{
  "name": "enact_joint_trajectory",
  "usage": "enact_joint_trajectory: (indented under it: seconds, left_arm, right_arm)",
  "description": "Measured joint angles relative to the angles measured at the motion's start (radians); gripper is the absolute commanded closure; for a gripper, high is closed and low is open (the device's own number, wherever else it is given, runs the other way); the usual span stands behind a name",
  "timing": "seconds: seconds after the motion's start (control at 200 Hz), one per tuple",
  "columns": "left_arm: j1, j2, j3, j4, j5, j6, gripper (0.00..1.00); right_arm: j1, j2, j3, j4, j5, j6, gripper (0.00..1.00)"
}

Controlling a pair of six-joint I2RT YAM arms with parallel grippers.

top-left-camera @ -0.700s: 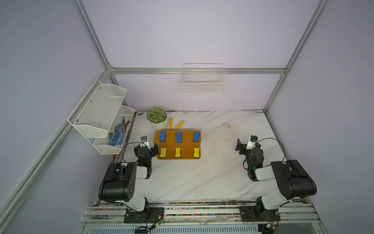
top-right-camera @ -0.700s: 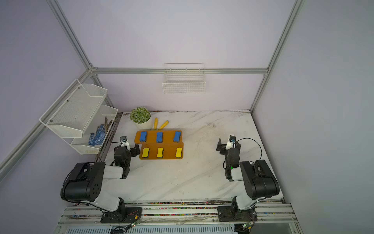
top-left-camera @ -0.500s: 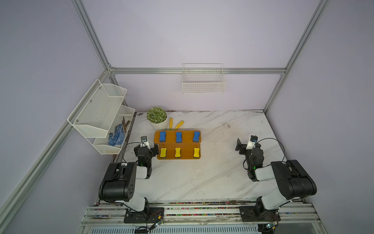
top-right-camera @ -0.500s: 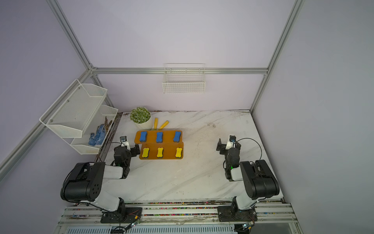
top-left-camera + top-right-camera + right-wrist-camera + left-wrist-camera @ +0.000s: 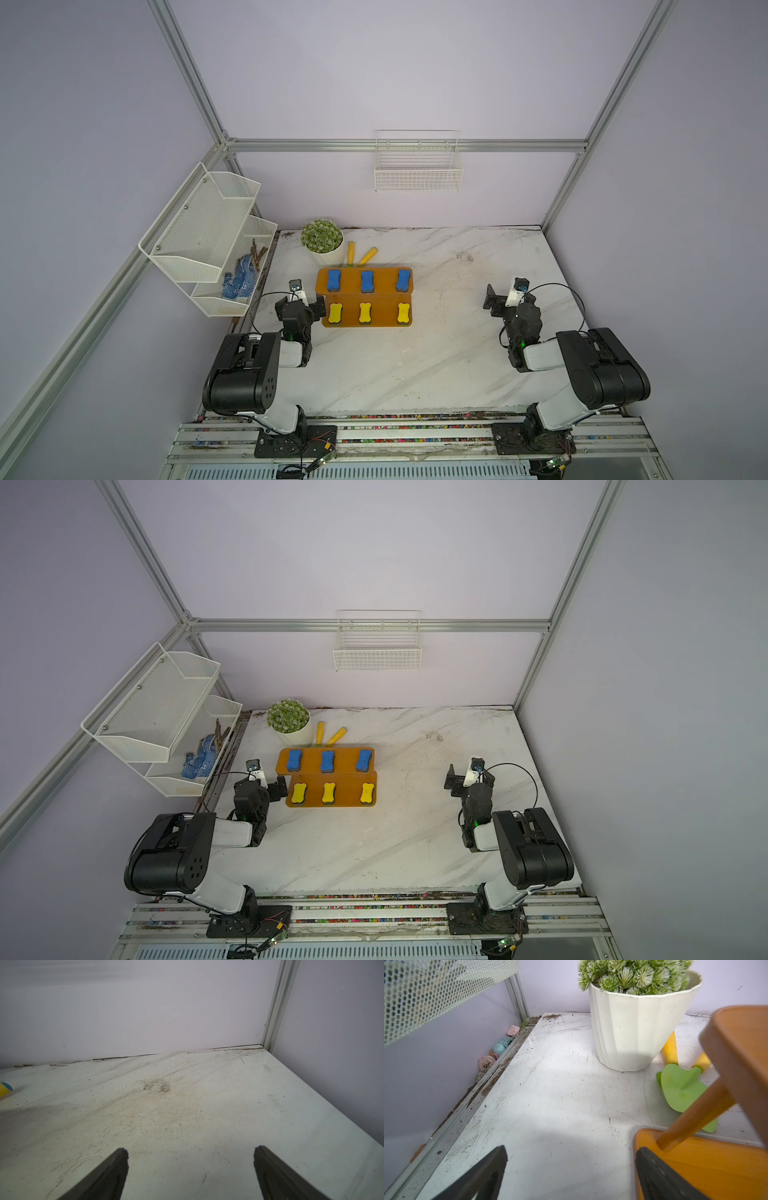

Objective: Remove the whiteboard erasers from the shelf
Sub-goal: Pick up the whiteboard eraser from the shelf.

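The orange-brown two-tier shelf (image 5: 349,283) (image 5: 311,763) stands left of the table's middle. Three blue whiteboard erasers (image 5: 366,281) (image 5: 327,761) lie on its upper tier and three yellow ones (image 5: 365,312) (image 5: 328,793) on its lower tier. My left gripper (image 5: 308,300) (image 5: 270,788) (image 5: 571,1152) is open and low at the shelf's left end, one finger over the lower tier's corner (image 5: 716,1167), holding nothing. My right gripper (image 5: 505,298) (image 5: 467,781) (image 5: 191,1150) is open over bare table far to the right. No eraser shows in either wrist view.
A white pot with a green plant (image 5: 323,241) (image 5: 633,1028) stands behind the shelf. Beside it lie yellow-handled green garden tools (image 5: 359,254) (image 5: 681,1088). A white mesh rack (image 5: 208,232) with a blue glove hangs on the left wall, a wire basket (image 5: 417,166) on the back wall.
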Motion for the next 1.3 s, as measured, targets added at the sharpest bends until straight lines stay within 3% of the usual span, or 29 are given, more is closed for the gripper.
enact_joint_trajectory:
  seconds: [0.12, 0.33, 0.54, 0.705, 0.87, 1.01, 1.3]
  left_arm:
    - [-0.001, -0.083, -0.024, -0.039, -0.032, -0.023, 0.00]
    - [-0.071, -0.416, -0.010, -0.281, -0.161, -0.077, 0.00]
    - [-0.166, -0.639, 0.204, -0.801, -0.256, -0.210, 0.00]
    - [-0.166, -0.695, 0.365, -1.111, -0.296, -0.288, 0.00]
    - [-0.166, -0.554, 0.527, -1.321, -0.322, -0.327, 0.00]
    - [-0.166, -0.448, 0.599, -1.441, -0.310, -0.353, 0.00]
    - [-0.166, -0.542, 0.569, -1.496, -0.194, -0.383, 0.00]
  right_arm:
    - [0.001, -0.033, 0.000, -0.032, 0.014, 0.001, 0.01]
    - [0.038, -0.348, 0.132, -0.397, 0.071, 0.060, 0.01]
    - [0.328, -0.445, 0.378, -0.742, 0.153, 0.172, 0.01]
    - [0.563, -0.333, 0.624, -1.025, 0.192, 0.286, 0.05]
    - [0.690, -0.152, 0.871, -1.251, 0.207, 0.390, 0.13]
    - [0.752, -0.015, 1.027, -1.391, 0.224, 0.433, 0.14]
    - [0.781, 0.213, 1.247, -1.605, 0.224, 0.472, 0.21]
